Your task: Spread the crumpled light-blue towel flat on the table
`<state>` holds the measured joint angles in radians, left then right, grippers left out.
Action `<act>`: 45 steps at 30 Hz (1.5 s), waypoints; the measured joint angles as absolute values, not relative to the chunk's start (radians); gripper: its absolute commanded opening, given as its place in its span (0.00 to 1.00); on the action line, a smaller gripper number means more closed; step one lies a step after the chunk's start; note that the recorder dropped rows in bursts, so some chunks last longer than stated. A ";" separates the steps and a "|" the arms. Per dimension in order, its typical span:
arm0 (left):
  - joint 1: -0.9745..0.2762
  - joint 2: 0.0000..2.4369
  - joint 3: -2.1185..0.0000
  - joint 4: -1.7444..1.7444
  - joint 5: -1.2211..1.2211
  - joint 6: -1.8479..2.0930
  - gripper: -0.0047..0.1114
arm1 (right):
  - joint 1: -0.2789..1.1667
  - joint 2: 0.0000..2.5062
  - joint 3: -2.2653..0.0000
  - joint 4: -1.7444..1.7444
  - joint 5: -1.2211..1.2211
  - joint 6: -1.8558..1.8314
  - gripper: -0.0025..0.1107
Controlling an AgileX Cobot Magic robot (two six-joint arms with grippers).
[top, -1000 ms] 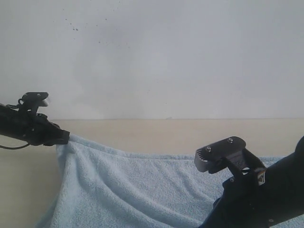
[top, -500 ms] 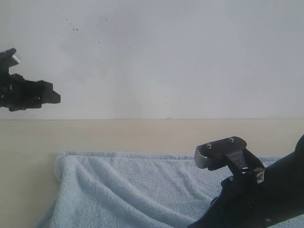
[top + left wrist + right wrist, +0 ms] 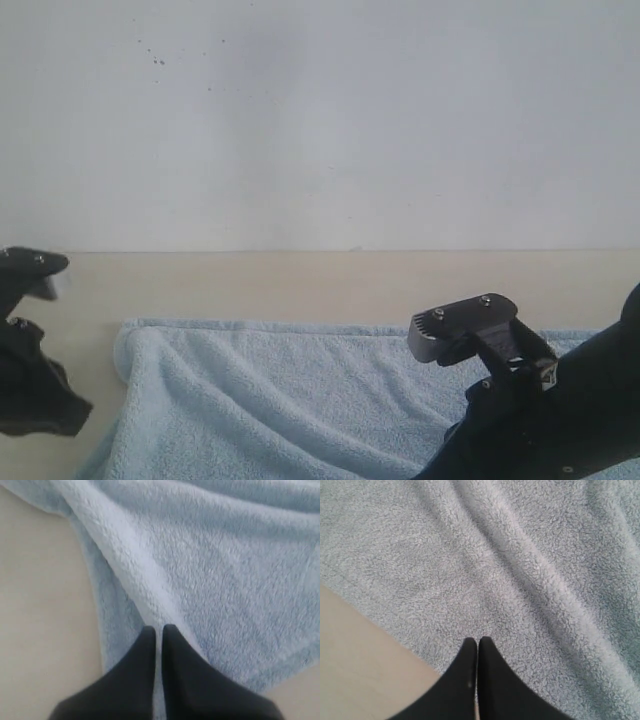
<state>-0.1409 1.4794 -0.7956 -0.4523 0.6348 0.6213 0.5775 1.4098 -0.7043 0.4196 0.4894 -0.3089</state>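
Note:
The light-blue towel (image 3: 300, 400) lies on the cream table (image 3: 350, 285), its far edge straight, with soft folds across its middle. My left arm (image 3: 30, 390) hangs low by the towel's left edge. In the left wrist view my left gripper (image 3: 159, 629) is shut, with only a thin slit between its fingers. It points at a raised fold of the towel (image 3: 225, 570), next to bare table (image 3: 40, 630). My right gripper (image 3: 477, 640) is shut with nothing in it, over the towel (image 3: 520, 555) near its edge, where the table (image 3: 360, 655) shows.
A white speckled wall (image 3: 320, 120) rises behind the table. My right arm (image 3: 540, 420) covers the towel's near right part in the exterior view. Bare table runs along the far side and to the left of the towel.
My left gripper let go of the towel's far left corner, rose, then dropped low beside the left edge and shut. The lifted corner fell flat. My right arm stayed put.

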 measured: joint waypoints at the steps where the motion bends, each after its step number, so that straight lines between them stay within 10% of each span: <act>1: -0.154 1.468 -0.763 -0.420 0.615 0.601 0.08 | 0.577 1.410 -0.704 0.420 0.490 -0.311 0.02; 45: -0.162 1.637 -0.589 -0.243 0.492 0.602 0.08 | 0.577 1.410 -0.704 0.422 0.479 -0.471 0.02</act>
<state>-0.1622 1.6366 -0.5891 -0.2433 0.4918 0.6025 0.5775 1.4098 -0.7043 0.4217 0.4792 -0.4706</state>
